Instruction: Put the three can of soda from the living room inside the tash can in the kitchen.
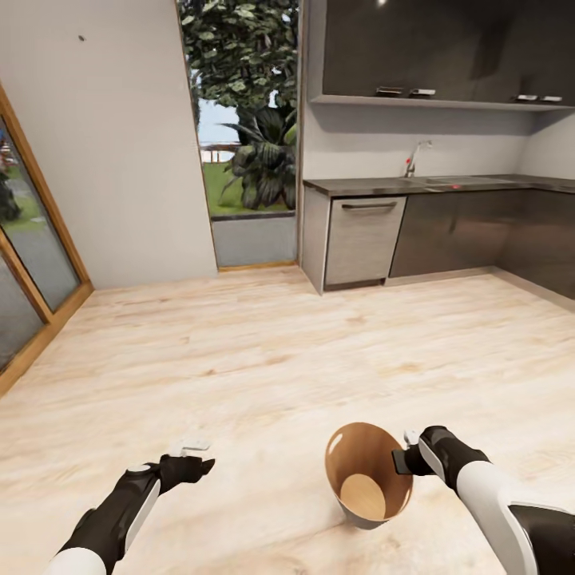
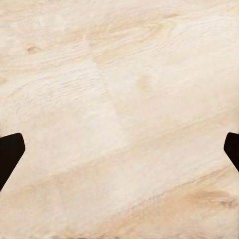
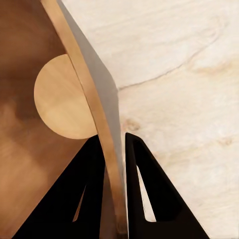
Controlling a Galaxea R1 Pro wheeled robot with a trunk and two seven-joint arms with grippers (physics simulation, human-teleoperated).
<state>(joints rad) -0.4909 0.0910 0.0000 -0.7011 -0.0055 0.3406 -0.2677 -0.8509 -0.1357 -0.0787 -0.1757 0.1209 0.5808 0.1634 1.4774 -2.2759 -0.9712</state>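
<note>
Left gripper [image 1: 194, 455] over pale grained wood floor [image 1: 263, 359], fingers spread wide, nothing held, tash can [image 1: 363, 471] beside it, round, tapered, glossy orange-brown inside, mouth tilted upward toward camera, right gripper [image 1: 402, 457] clamped on its rim.

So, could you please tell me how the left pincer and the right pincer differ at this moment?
The right pincer is shut on the trash can, one finger inside its rim and one outside; the left pincer is open and holds nothing. The right carries the bin tilted above the wood floor; the left faces bare floor. Both have black fingers.
</note>
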